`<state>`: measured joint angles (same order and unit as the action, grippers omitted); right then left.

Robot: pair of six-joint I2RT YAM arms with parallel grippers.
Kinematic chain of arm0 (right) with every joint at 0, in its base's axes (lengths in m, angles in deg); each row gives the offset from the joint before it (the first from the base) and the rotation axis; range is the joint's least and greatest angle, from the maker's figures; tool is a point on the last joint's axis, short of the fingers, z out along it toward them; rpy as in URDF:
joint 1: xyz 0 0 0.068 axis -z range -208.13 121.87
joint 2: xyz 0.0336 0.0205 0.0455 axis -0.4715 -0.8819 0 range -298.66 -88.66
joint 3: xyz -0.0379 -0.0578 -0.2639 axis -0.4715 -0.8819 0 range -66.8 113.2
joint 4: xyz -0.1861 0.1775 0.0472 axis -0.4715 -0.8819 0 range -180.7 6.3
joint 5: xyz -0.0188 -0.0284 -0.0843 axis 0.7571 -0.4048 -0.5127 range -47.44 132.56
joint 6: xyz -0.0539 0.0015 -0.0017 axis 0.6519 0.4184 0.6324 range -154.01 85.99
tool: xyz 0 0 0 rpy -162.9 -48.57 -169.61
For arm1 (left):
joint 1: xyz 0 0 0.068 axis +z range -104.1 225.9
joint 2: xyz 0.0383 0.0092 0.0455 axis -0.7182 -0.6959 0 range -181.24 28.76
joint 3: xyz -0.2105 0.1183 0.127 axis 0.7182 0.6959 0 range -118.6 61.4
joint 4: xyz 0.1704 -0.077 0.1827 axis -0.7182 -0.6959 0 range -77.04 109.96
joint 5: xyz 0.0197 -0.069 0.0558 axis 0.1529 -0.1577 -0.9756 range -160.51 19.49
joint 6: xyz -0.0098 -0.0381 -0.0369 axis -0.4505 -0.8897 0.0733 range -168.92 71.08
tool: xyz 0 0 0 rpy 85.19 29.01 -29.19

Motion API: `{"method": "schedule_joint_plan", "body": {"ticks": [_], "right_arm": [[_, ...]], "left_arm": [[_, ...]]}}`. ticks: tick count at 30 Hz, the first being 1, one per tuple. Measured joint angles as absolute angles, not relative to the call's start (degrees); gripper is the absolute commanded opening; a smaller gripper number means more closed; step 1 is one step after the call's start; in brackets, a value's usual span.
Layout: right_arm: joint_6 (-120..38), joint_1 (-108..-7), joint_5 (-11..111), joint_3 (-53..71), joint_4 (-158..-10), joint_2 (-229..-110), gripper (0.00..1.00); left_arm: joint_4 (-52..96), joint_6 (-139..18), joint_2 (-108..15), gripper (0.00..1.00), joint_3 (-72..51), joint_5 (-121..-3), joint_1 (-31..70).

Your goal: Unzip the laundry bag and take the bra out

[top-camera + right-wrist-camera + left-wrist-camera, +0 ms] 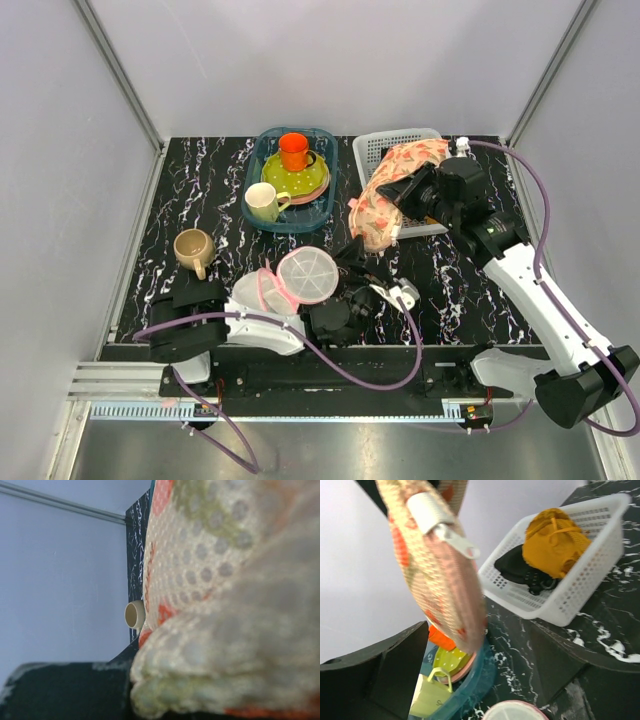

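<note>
The laundry bag (385,195) is coarse open-weave cloth, matt and bumpy. Its zip pull (456,541) looks like white plastic. At one o'clock on the table, the basket (375,147) is white latticed plastic. It holds a knitted mustard garment (555,535) and a black garment (517,567) of soft cloth. The table (195,190) is glossy, black and marble-veined. At twelve o'clock the bin (254,165) is clear bluish plastic, and the orange cup (293,150) in it looks glazed and shiny.

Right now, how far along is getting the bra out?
Done: the right gripper holds the bag up. In hand: the open left gripper faces the zip pull, not yet on it. Left: the bag looks zipped shut and no bra shows, so unzipping and removal both remain.
</note>
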<state>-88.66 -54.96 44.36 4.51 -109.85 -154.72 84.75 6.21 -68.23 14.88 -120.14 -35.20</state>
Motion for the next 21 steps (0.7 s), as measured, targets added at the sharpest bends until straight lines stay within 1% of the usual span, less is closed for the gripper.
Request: {"method": "schedule_joint_plan", "body": {"ticks": [2,4,5,6,8,12,13,14,15,16,17,19,21], "right_arm": [[-89.41,-54.96,45.39,3.86,-109.87,-154.24,0.00],[-89.98,-54.96,45.93,2.92,-109.90,-153.28,0.00],[-90.33,-54.96,46.22,2.46,-109.92,-152.69,0.00],[-90.70,-54.96,46.37,2.09,-109.92,-152.12,0.00],[-91.83,-54.94,46.74,1.76,-109.24,-151.44,0.00],[-95.24,-54.15,46.44,0.75,-107.27,-150.87,0.00],[-95.96,-54.15,46.52,0.27,-106.86,-150.83,0.07],[-96.49,-54.17,46.57,-0.32,-106.64,-150.63,0.45],[-97.10,-54.19,46.57,-1.30,-106.46,-150.22,0.58],[-97.84,-54.24,46.68,-2.53,-106.29,-149.65,0.68],[-97.60,-54.28,46.68,-3.86,-106.42,-148.93,0.82],[-97.67,-54.35,46.79,-6.92,-106.77,-147.01,0.93],[-97.71,-54.35,47.09,-9.98,-106.92,-144.73,1.00]], "left_arm": [[85.43,6.45,-67.99,0.78,14.82,-120.29,-33.69],[85.56,6.06,-67.14,0.66,14.82,-120.27,-32.33],[85.43,5.34,-66.42,0.57,14.82,-120.23,-31.77],[84.91,4.66,-65.28,0.28,14.84,-120.05,-31.42],[82.89,2.70,-62.72,0.01,14.84,-119.50,-31.35],[78.46,-0.58,-58.11,0.00,15.19,-118.87,-31.02],[77.04,-1.72,-57.17,0.00,15.47,-118.52,-30.94],[74.87,-3.03,-55.82,0.00,16.08,-117.54,-30.85],[72.53,-4.47,-54.07,0.00,16.94,-116.40,-30.74],[69.91,-6.66,-52.01,0.00,17.81,-115.09,-30.54],[66.98,-9.06,-49.46,0.00,18.62,-113.41,-30.04],[62.59,-13.19,-44.91,0.00,19.62,-110.11,-28.66],[59.16,-16.65,-41.24,0.00,20.15,-106.89,-27.66]]}}
